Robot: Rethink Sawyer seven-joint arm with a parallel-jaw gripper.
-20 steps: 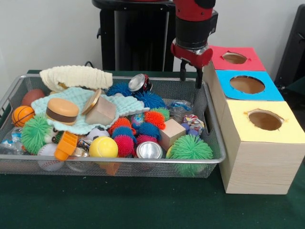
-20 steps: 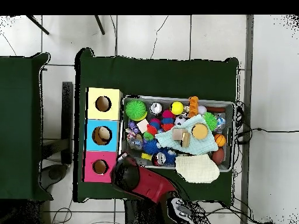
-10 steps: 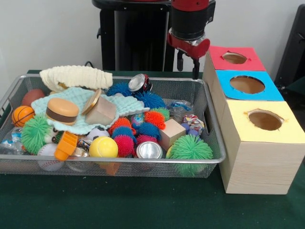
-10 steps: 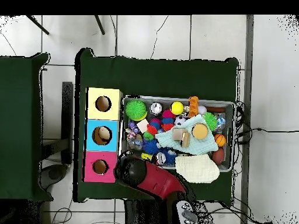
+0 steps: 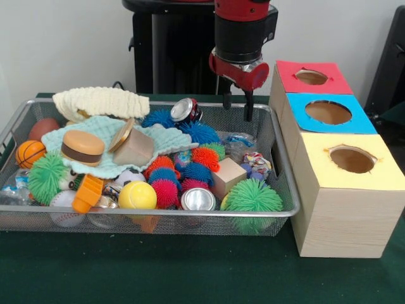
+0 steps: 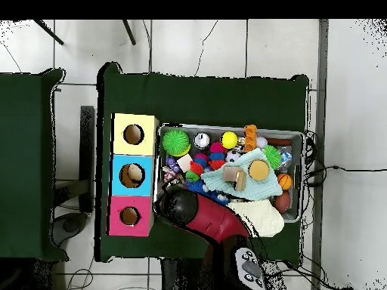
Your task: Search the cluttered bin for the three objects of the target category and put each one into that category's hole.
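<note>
Spiky rubber balls in blue [image 5: 198,132], orange [image 5: 205,156] and pink [image 5: 166,192] are piled in the middle of the silver wire mesh bin [image 5: 266,218], along with a big green one [image 5: 253,196] at the near corner by the boxes. Can't tell from the task line which category is actually the target, so that's just my guess at candidates.

The red and black arm's gripper [image 5: 236,106] hangs empty over the bin's far corner, its two dark fingers spread apart with nothing between them, just above the rim and close to the crushed red drink can [image 5: 186,109].

The wooden box with the red top [image 5: 329,82], the blue-topped one [image 5: 354,120] and the yellow-topped one [image 5: 380,177] sit in a row right beside the bin, each with a round hole.

Looks like the search/approach step to me: nothing's picked. Next it needs to choose one item, come down on it without snagging the pale green knitted cloth [image 5: 168,138], then carry it to the matching hole.
</note>
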